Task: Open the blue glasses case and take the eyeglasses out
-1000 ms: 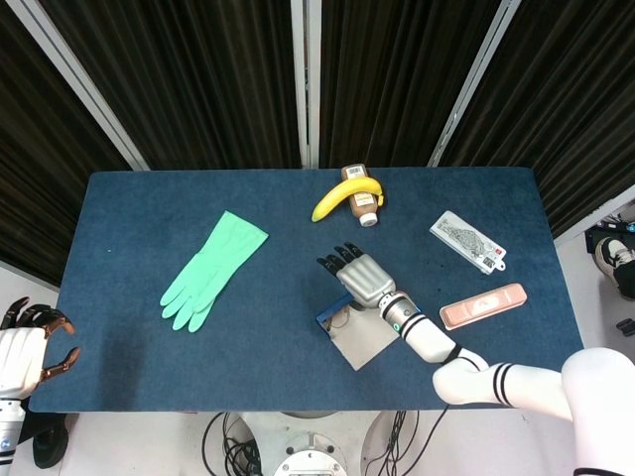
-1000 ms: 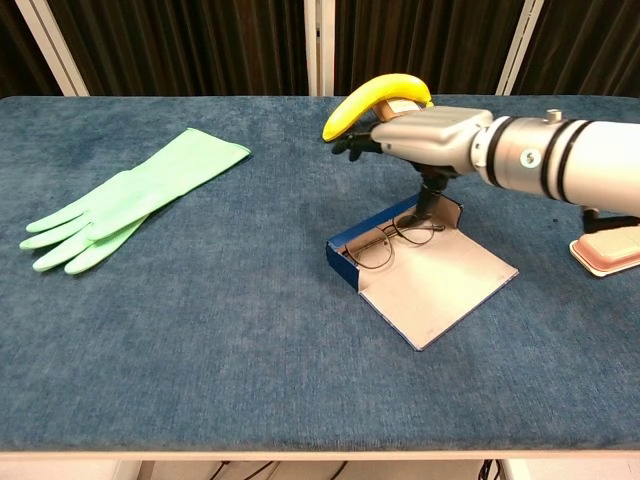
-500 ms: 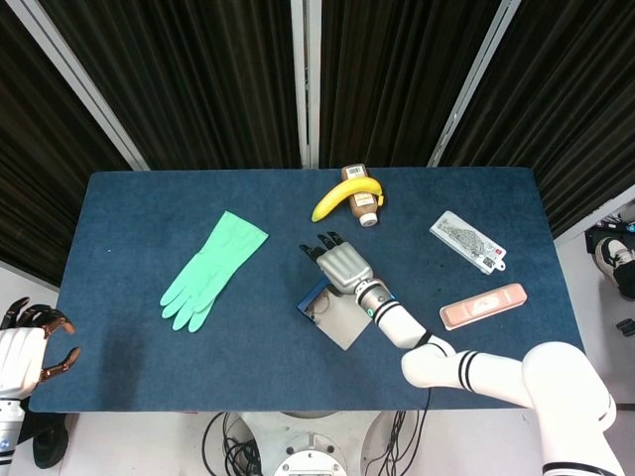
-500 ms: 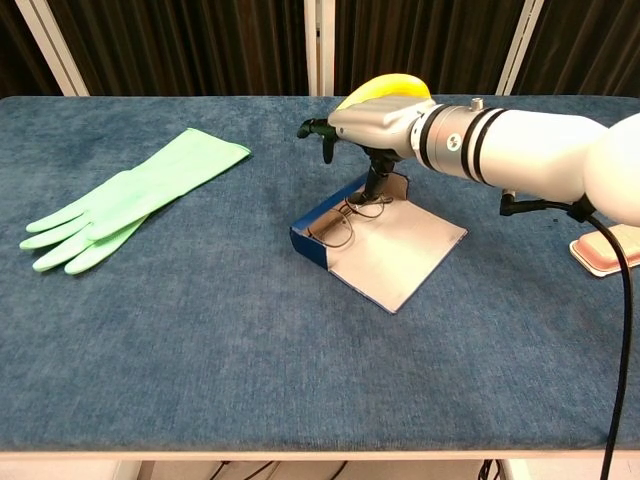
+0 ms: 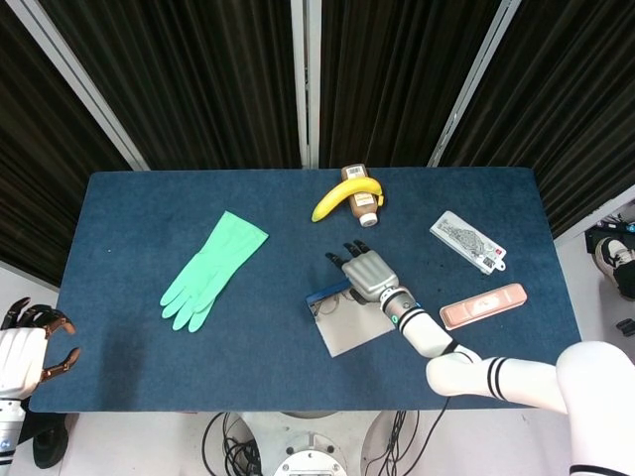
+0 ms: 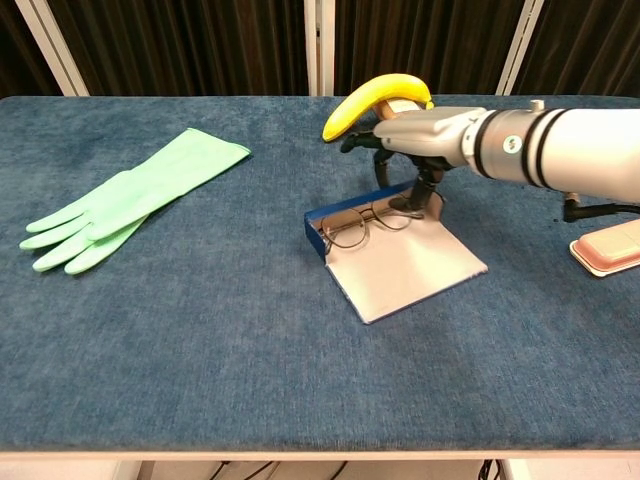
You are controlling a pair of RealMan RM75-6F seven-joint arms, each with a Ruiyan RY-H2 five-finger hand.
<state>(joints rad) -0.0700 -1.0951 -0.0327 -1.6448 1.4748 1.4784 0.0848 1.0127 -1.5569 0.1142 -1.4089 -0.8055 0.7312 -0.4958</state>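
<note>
Here: 1 open blue case (image 6: 345, 222) w/ 1 eyeglasses (image 6: 362, 224), right hand (image 6: 425, 135) fingers spread, holding nothing visible.

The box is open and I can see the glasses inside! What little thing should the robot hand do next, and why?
Probably close the right hand fingers on the eyeglasses and lift them a little. The blue glasses case already lies open with its lid flat on the table, the eyeglasses sit inside it, and the fingers reach down at their far end. Whether they already grip the frame, I cannot tell.
</note>
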